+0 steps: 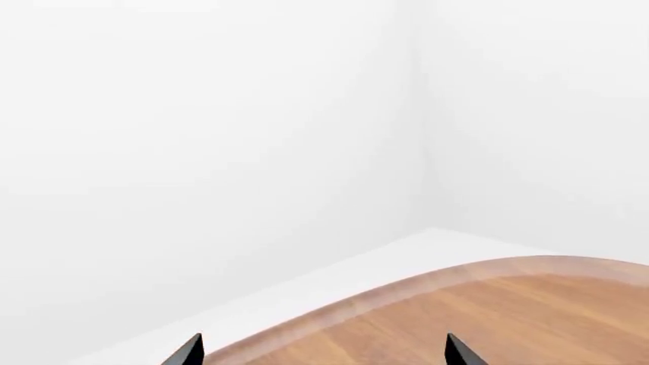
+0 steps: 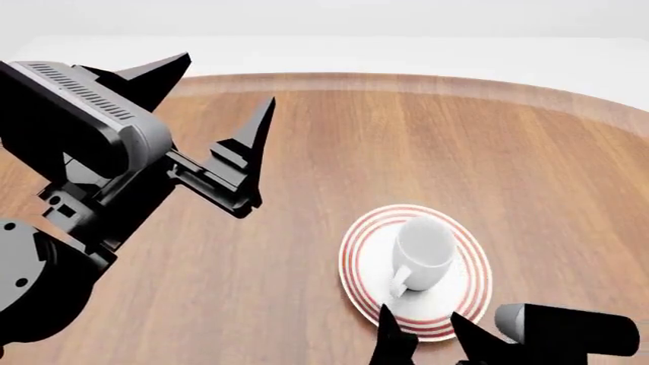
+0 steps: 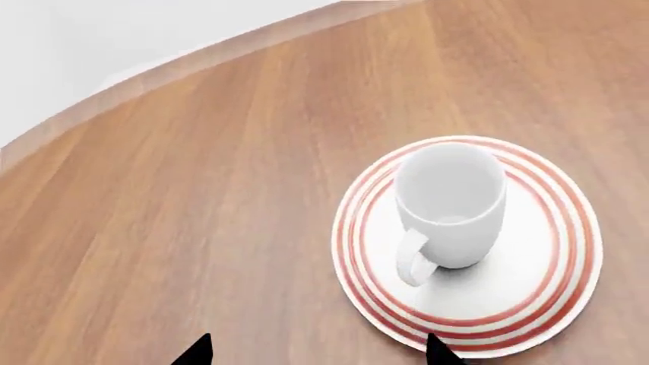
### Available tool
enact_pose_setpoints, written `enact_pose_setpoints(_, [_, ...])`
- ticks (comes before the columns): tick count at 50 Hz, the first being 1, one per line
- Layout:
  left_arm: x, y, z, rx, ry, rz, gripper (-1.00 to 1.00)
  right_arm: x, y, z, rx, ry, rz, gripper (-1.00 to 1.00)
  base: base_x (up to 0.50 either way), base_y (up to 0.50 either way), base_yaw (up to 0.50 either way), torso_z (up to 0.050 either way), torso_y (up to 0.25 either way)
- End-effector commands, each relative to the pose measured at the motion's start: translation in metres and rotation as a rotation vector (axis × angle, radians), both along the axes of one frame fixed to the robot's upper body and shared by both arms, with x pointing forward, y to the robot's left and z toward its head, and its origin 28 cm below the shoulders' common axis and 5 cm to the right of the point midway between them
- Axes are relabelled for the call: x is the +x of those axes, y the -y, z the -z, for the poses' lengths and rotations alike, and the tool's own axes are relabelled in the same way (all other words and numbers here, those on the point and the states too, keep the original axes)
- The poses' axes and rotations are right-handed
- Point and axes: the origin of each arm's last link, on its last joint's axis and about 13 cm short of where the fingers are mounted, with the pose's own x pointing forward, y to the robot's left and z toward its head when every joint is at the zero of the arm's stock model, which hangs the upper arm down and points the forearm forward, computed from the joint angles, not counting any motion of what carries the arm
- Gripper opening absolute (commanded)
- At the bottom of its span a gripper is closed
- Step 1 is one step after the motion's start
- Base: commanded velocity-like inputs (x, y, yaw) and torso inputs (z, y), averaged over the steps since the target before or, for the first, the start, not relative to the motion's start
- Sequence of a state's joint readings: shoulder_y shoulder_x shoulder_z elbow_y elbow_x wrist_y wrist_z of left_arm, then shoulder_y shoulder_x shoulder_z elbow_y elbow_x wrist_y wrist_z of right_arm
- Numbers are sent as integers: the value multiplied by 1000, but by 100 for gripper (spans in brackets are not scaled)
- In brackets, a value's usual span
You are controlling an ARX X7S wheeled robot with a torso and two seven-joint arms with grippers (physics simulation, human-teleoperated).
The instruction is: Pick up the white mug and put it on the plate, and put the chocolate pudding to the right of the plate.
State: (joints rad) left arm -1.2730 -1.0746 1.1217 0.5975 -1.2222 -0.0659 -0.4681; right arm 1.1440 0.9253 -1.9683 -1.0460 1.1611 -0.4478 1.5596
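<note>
Head view shows the white mug (image 2: 426, 251) upright and empty on the plate (image 2: 357, 268), handle toward me. My right gripper (image 2: 424, 334) hangs just beside the plate's near rim, jaws apart, holding nothing. I judge the chocolate pudding comes next; it is out of sight, so I should look around first. My left gripper (image 2: 218, 95) is spread and empty, raised over the table (image 2: 527, 144).

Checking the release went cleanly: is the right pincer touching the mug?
Apart. The right wrist view shows the mug upright on the plate, with the right pincer tips at the frame edge, bare plate between.
</note>
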Motion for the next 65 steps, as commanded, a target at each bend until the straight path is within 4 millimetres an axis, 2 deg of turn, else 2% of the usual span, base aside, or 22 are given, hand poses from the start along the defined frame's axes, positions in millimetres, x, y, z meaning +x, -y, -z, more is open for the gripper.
enact_pose_setpoints(1, [0,1,0,0,-1,4,100,0,-3,0,-11,-71,-8,100,0,0,0,0,0])
enact_pose_setpoints(10, [0,3,0,-1,-5,10,100,-3,-8,3,-30,-116,-43,100,0,0,0,0,0])
enact_pose_setpoints(24, [1,4,2,-6,-15,16,100,3,-1,8,-70,-236,87,100,0,0,0,0,0])
enact_pose_setpoints(43, [2,4,5,-9,-22,19,100,0,-14,24,-96,-297,35,100,0,0,0,0,0])
enact_pose_setpoints(65, [3,6,9,-16,-33,24,100,2,-20,43,-158,-365,43,100,0,0,0,0,0])
